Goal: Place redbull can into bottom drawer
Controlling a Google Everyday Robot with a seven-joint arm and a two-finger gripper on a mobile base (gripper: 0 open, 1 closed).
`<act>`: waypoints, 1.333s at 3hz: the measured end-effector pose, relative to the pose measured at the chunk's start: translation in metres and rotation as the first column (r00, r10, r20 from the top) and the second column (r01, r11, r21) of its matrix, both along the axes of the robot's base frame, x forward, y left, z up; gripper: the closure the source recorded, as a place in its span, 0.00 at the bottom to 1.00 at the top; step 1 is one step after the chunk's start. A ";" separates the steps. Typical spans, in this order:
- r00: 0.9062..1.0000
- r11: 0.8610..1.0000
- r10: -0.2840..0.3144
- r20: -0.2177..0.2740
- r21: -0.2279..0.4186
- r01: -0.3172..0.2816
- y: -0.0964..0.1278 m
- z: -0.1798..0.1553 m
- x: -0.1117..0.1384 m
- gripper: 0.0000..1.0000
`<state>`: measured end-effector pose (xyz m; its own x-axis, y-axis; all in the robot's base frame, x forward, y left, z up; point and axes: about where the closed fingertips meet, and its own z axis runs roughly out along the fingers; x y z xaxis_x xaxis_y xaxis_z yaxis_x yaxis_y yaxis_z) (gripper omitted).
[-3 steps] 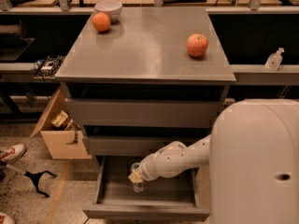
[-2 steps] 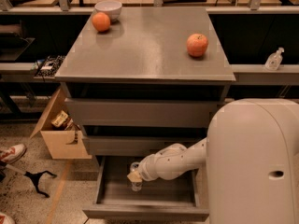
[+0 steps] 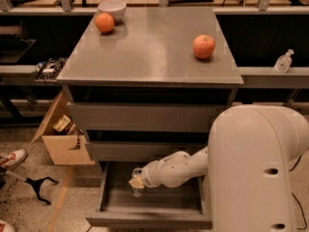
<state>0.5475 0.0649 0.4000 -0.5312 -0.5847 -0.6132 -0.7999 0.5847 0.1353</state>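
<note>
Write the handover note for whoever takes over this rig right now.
Gripper: down inside the open bottom grey drawer, right at the slim silver-and-blue redbull can; its grip cannot be judged.
Can: upright, in the left part of the drawer tray, against the gripper.
Done: drawer pulled out, can brought into it.
Left: confirm the can stands on the drawer floor, let go, withdraw the arm.

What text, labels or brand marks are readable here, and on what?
None readable.
redbull can, at the hand inside the open bottom drawer: print too blurred to read.
Clear bottle on the right shelf: label too small.
Cardboard box on the floor: markings blurred.
</note>
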 end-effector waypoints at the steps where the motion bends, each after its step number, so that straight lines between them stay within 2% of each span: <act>1: 0.999 0.997 0.005 0.053 0.078 -0.009 0.018 -0.021 0.018 1.00; 2: 0.996 0.993 0.012 0.093 0.113 -0.023 0.033 -0.044 0.032 1.00; 3: 0.992 0.995 0.032 0.126 0.095 -0.044 0.043 -0.069 0.043 1.00; 4: 0.990 0.996 0.066 0.125 0.051 -0.073 0.063 -0.103 0.043 1.00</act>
